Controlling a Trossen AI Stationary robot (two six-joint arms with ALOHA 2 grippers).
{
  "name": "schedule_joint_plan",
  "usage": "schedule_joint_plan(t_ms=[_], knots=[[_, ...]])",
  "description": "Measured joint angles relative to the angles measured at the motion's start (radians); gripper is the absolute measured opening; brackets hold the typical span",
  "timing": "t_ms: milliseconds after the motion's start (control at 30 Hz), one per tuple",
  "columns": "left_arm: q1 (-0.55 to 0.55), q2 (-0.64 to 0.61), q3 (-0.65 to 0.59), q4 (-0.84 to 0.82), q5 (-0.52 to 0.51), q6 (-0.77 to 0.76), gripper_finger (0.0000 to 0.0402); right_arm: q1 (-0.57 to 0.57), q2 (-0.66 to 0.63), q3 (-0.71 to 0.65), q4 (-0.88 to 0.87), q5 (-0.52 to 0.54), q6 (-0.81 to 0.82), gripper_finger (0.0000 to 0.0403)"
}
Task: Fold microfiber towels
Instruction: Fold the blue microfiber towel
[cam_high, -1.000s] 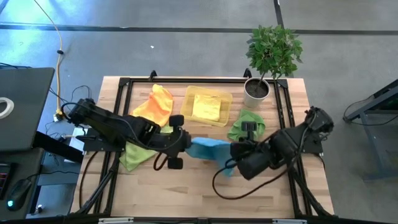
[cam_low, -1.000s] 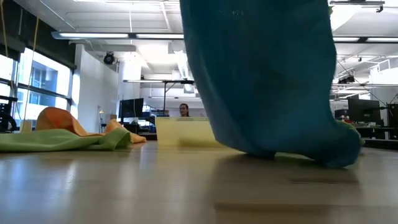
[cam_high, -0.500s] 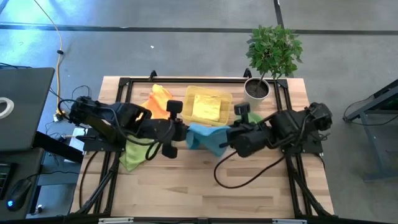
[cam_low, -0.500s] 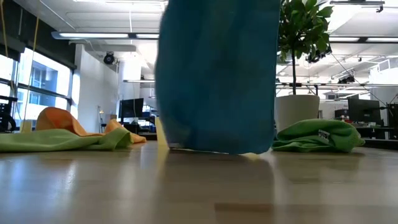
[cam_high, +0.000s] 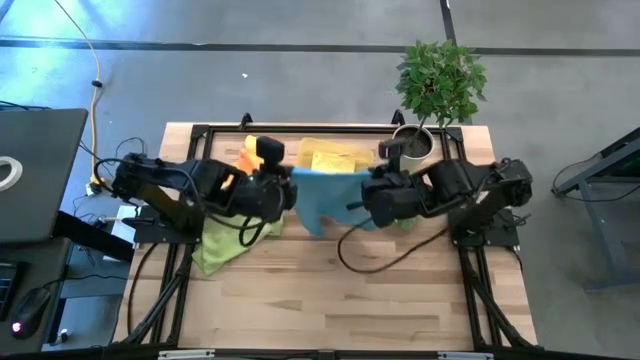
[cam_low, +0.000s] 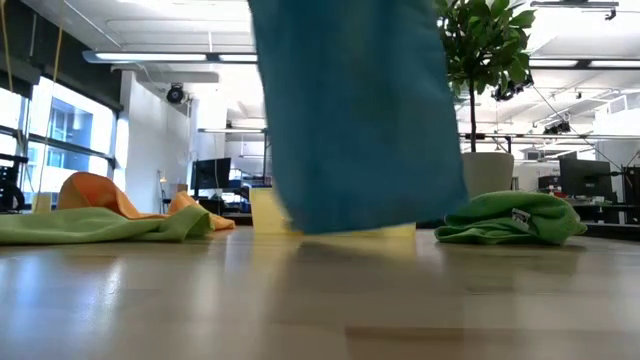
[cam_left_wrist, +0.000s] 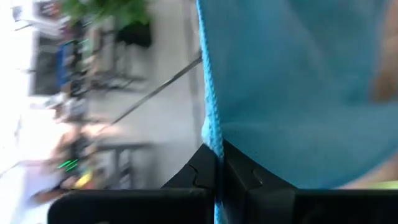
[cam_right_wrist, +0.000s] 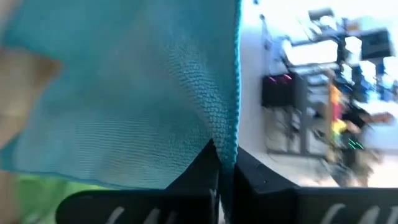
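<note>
Teal blue towel (cam_high: 325, 195): hangs stretched above the table's middle, clear of the wood, in front of the yellow tray (cam_high: 345, 157). Left gripper (cam_left_wrist: 216, 163) and right gripper (cam_right_wrist: 225, 163): each pinched tight on 1 edge.

Open-plan lab, monitors (cam_low: 212, 174), ceiling strip lights (cam_low: 150, 57), concrete floor (cam_high: 300, 90)

The teal towel (cam_low: 350, 110) runs off the low view's top, hiding the jaws pinching it; the yellow tray (cam_low: 268, 212) shows only partly behind it.
</note>
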Motion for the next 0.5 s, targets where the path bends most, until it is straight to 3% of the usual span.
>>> schedule_joint_plan(t_ms=[167, 267, 367, 500], knots=[[0.027, 0.0, 0.0, 0.003, -0.207, 0.058, 0.0001, -0.051, 0.0, 0.0, 0.001, 0.139, 0.019, 0.0], [0.014, 0.0, 0.0, 0.002, -0.205, 0.008, 0.0001, -0.059, 0.0, 0.0, 0.0, 0.063, 0.073, 0.0], [-0.026, 0.0, 0.0, 0.002, -0.092, -0.107, 0.0001, -0.056, 0.0, -0.001, -0.001, -0.108, 0.158, 0.0], [-0.105, 0.009, -0.006, -0.009, 0.214, -0.338, 0.0001, -0.022, -0.003, -0.058, 0.001, -0.346, 0.293, 0.0]])
